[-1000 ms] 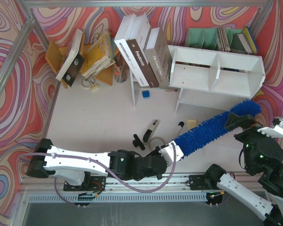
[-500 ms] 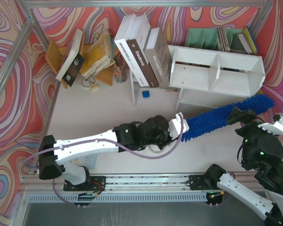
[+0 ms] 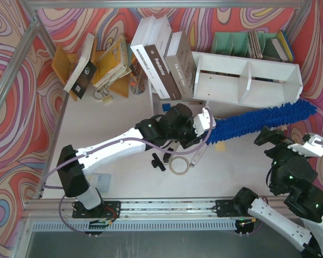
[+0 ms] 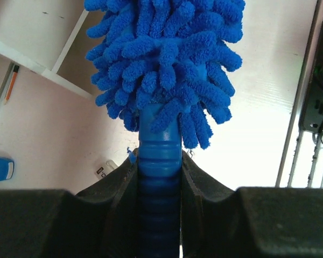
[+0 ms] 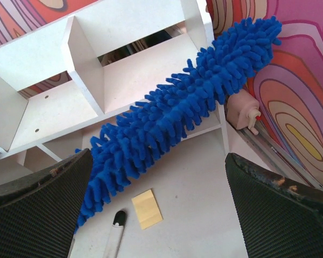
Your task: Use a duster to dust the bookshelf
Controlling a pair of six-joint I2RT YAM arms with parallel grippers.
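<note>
The white bookshelf (image 3: 247, 80) lies at the back right, its two compartments facing the arms. My left gripper (image 3: 207, 126) is shut on the ribbed blue handle of the duster (image 3: 258, 121). The fluffy head stretches right along the shelf's lower front edge. In the left wrist view the duster (image 4: 167, 59) sticks straight out from the left gripper (image 4: 159, 161), with a bookshelf (image 4: 32, 21) panel at the upper left. My right gripper (image 3: 288, 141) is open and empty, just on the near side of the head. Its wrist view shows the duster (image 5: 177, 113) crossing the bookshelf (image 5: 86, 80) beyond the right gripper (image 5: 159, 156).
A yellow sticky note (image 5: 147, 208) and a marker (image 5: 116, 231) lie on the table under the duster. A cable ring (image 3: 178, 165) and a black clip (image 3: 159, 161) sit near the middle. Leaning books (image 3: 161, 59) stand left of the shelf, a green file rack (image 3: 231, 43) behind it.
My left arm has reached forward and carried the duster from near the table's front up to the shelf's lower edge. The right gripper has stayed about where it was, still open.
</note>
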